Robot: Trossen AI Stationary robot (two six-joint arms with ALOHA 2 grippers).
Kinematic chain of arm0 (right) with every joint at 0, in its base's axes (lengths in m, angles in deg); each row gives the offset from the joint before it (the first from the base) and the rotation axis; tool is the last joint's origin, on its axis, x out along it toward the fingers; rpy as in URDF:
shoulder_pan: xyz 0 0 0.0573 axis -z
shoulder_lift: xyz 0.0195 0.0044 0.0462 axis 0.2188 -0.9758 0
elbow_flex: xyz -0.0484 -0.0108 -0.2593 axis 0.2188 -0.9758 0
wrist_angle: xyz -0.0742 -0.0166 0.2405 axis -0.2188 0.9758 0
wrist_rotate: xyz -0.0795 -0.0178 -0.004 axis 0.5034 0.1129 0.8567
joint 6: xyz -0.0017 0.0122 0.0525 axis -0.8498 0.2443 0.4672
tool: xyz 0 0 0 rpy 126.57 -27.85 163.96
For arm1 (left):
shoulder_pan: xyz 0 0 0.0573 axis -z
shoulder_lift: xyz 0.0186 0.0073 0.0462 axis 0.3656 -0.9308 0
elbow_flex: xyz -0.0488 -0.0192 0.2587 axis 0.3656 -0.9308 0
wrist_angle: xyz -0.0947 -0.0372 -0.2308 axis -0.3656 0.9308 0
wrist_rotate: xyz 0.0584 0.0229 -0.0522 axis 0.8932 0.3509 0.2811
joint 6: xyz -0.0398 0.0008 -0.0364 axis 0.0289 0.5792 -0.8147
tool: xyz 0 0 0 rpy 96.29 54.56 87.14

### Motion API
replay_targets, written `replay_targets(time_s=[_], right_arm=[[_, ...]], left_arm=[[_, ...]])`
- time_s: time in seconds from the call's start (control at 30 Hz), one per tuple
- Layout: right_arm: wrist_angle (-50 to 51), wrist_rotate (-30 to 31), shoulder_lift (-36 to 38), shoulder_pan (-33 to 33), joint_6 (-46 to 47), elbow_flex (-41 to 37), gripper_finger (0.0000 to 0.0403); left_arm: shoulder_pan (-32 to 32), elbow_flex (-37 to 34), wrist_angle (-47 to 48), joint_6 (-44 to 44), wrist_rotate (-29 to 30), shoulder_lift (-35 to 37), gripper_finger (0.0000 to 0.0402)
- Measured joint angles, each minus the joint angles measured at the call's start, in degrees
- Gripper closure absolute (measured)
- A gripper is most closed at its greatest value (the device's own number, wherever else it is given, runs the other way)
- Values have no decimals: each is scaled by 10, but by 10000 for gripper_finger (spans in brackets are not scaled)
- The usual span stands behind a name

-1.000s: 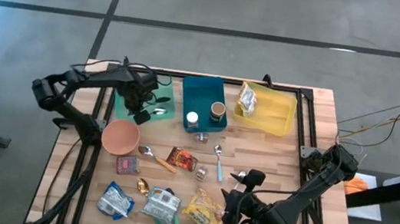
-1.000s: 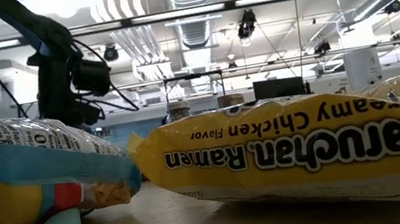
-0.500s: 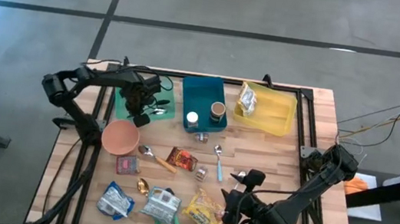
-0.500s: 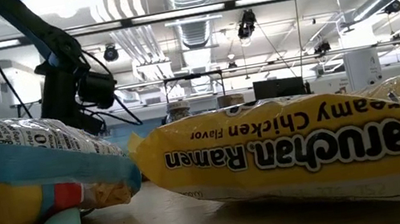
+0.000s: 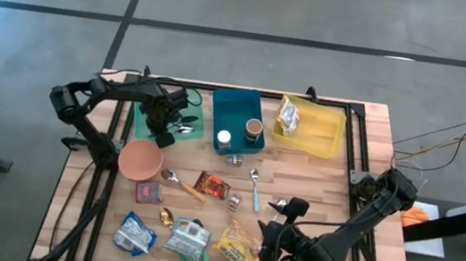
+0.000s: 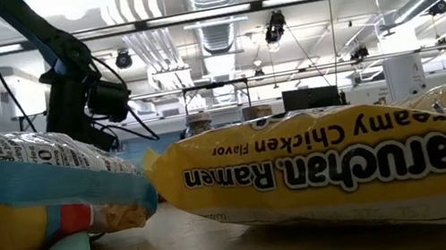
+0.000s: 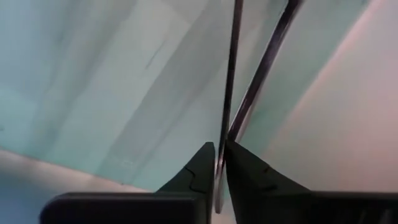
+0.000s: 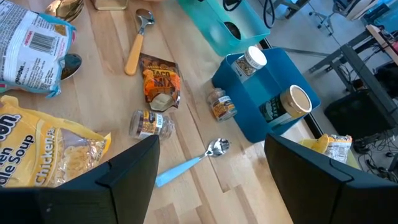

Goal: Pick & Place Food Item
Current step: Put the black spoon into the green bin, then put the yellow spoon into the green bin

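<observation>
Ramen (image 5: 238, 247) in its yellow pack lies flat near the front edge of the wooden table (image 5: 368, 135), just beside the right gripper (image 5: 272, 232), whose jaws stand spread and empty above the planks. Using the blue bin (image 5: 236, 120) at the table's far side as landmark: a green tray (image 5: 140, 121) sits to its left, and the left gripper (image 5: 164, 125) is down over that tray, its jaws nearly pressed together on a thin metal utensil handle (image 7: 229, 93), seen close in the left wrist view. A yellow bin (image 5: 323, 133) holding a silvery packet (image 5: 289, 114) stands just right of the blue bin, which contains two jars (image 5: 253, 130). In front of it lie a blue-handled spoon (image 5: 254, 187), a taco mix packet (image 5: 211, 184), a small jar (image 5: 233, 203) and a pink bowl (image 5: 140, 160). Around the table is grey concrete floor (image 5: 320, 16) crossed by dark lines. The low view looks past the packs into a hall with white ceiling ducts (image 6: 211, 0), strip lights and hanging cables.
</observation>
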Motion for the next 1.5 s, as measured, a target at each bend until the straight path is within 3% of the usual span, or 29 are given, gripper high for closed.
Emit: replay_targets(time_s=[0.5,0.97,1.3,1.5], right_arm=[[-1,-17,0,0,0,0,113],[-2,-17,0,0,3,0,113],[-2,-17,0,0,4,0,113],[-2,-17,0,0,4,0,113]], left_arm=[[0,2,-11,0,27,0,275],[0,49,17,0,39,26,187],[29,68,109,8,31,149,185],[132,68,120,-10,6,243,185]])
